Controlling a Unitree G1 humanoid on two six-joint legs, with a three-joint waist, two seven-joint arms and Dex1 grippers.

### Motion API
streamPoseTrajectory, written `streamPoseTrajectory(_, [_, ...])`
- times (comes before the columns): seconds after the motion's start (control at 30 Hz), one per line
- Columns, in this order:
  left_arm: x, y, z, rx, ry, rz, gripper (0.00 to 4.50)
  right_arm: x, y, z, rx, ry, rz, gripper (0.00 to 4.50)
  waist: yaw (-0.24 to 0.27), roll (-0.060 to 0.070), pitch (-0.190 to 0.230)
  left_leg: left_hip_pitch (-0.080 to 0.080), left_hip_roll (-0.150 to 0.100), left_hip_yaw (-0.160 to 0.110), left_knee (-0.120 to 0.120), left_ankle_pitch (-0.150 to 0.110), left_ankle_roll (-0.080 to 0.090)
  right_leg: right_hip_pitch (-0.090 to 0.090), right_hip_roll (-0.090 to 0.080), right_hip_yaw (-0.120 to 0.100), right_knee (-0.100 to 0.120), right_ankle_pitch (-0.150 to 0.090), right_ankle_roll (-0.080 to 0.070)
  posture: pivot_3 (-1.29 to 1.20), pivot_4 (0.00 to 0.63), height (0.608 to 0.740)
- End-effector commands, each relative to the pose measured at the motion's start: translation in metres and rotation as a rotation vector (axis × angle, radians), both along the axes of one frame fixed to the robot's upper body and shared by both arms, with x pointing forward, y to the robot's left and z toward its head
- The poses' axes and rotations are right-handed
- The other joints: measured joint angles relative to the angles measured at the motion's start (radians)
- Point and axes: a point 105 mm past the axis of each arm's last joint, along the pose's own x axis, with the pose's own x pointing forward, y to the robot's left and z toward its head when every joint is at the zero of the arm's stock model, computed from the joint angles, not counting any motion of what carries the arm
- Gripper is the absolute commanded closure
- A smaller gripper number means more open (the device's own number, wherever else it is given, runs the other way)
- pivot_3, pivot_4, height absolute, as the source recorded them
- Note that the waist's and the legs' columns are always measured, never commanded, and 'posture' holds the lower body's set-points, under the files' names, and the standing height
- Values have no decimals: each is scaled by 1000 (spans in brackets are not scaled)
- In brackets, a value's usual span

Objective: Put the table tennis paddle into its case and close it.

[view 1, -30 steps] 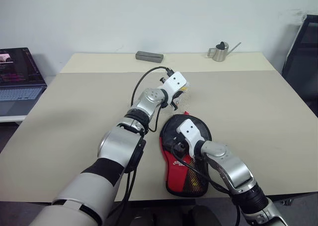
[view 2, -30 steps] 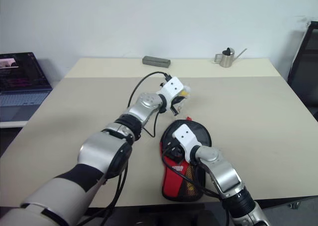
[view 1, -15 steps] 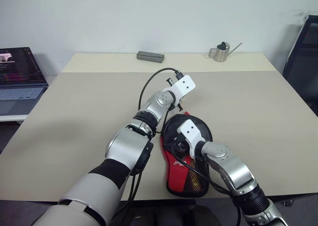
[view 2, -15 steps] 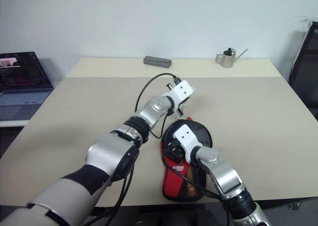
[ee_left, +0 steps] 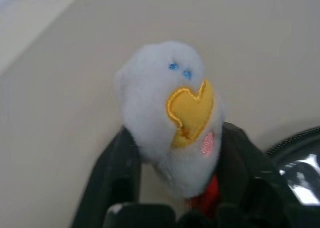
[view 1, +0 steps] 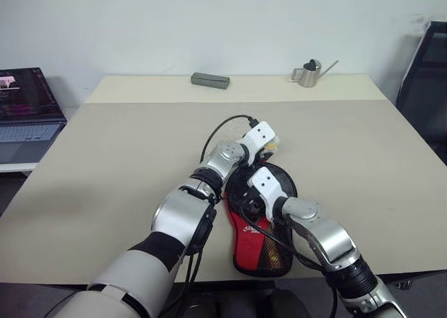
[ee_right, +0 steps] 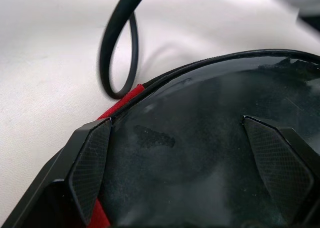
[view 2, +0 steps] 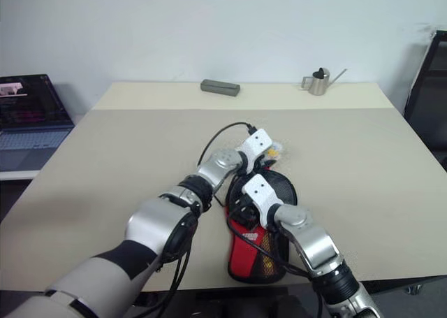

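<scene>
The case (view 1: 262, 242), black and red with a mesh panel, lies flat at the table's near edge. Its white-and-yellow duck charm (ee_left: 172, 112) sits at the far rim of the case's round end (view 1: 277, 145). My left gripper (ee_left: 177, 138) is there, its black fingers (ee_left: 117, 173) apart on either side of the duck, which looks unsqueezed. My right gripper (ee_right: 175, 125) stands open low over the case's round black top (ee_right: 200, 153), with its pads (ee_right: 90, 163) wide apart. The table tennis paddle is hidden.
A black cable (ee_right: 120, 42) loops from my left arm beside the case. A grey block (view 1: 210, 80) and a metal watering can (view 1: 308, 73) stand at the far edge. A laptop (view 1: 24, 112) sits off to the left, a dark chair (view 1: 426, 80) to the right.
My left gripper has come down and to the right with the duck charm, onto the case's far rim, and its fingers have spread. The right gripper has stayed in place.
</scene>
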Motion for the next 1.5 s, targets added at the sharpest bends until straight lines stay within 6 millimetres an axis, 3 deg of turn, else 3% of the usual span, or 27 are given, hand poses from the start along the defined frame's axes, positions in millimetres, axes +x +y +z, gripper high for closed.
streamPoseTrajectory(0.03, [3, -7, 23, -93, -19, -10, 847, -7, -11, -42, -92, 147, -19, 0, -1, 0, 0, 0, 0, 0, 0, 0, 0, 0, 0, 0, 0, 0, 0, 0, 150, 740])
streamPoseTrajectory(0.1, [7, -2, 30, -95, -42, 7, 105, -5, -12, -41, -95, 144, -16, 0, -2, 0, -1, 0, 0, 0, 0, 0, 0, 0, 0, 0, 0, 0, 1, 0, 150, 740])
streamPoseTrajectory(0.13, [10, 3, 36, -108, -51, 27, 42, -4, -12, -41, -98, 141, -12, 0, -2, 0, -1, 0, 0, 0, 0, 0, 0, 0, 0, 0, 0, 0, 1, 0, 150, 740])
streamPoseTrajectory(0.27, [24, 32, 58, -113, -126, 106, 42, 1, -14, -40, -105, 133, -2, 0, -11, 0, -1, 1, 0, 0, 0, 0, 0, 0, 0, 0, 0, 0, 1, 0, 150, 740])
streamPoseTrajectory(0.47, [36, 92, 102, -181, -217, 173, 42, 9, -18, -39, -118, 119, 11, 0, -14, 0, -1, 1, 0, 0, 0, 1, -1, 0, 0, 0, 1, 1, 1, 0, 150, 740])
streamPoseTrajectory(0.57, [28, 124, 115, -245, -203, 106, 42, 13, -21, -38, -123, 116, 11, 0, -14, 0, -1, 1, 0, -1, 0, 1, -2, 0, 0, 0, 0, 1, 0, 0, 150, 740])
streamPoseTrajectory(0.67, [15, 149, 110, -241, -171, 32, 42, 15, -25, -38, -126, 115, 10, 0, -14, 1, -1, 1, 0, 0, 0, 1, -2, 0, 0, 0, 0, 1, 0, 0, 150, 740])
streamPoseTrajectory(0.77, [-11, 169, 102, -276, -101, -94, 42, 17, -30, -36, -125, 115, 8, 0, -15, 4, -4, 1, 0, 0, 0, 1, -2, 1, 0, 1, 0, 1, 0, 0, 150, 740])
streamPoseTrajectory(0.97, [-72, 168, 71, -258, 25, -245, 42, 23, -42, -15, -65, 101, -3, 0, -3, 4, -4, -1, 5, -2, 0, 1, -2, 1, -2, 1, 0, 2, -1, 0, 150, 740])
streamPoseTrajectory(1.07, [-93, 159, 66, -263, 43, -277, 42, 20, -43, 3, 1, 98, 25, 0, 9, 4, -4, -1, 4, -2, 0, 1, -2, 1, -2, 1, -1, 2, -1, 0, 150, 740])
streamPoseTrajectory(1.23, [-113, 148, 63, -267, 50, -297, 42, 10, -48, 41, 76, 72, 81, 0, 10, 5, -3, -1, 5, -2, 0, 1, -2, 0, -2, 1, -1, 1, -1, 0, 150, 740])
streamPoseTrajectory(1.5, [-122, 134, 53, -244, 50, -268, 42, -7, -70, 100, 87, -4, 161, 0, 9, 6, 0, -2, 5, -1, -1, 1, -1, -1, -2, 2, -2, 1, -1, 0, 150, 740])
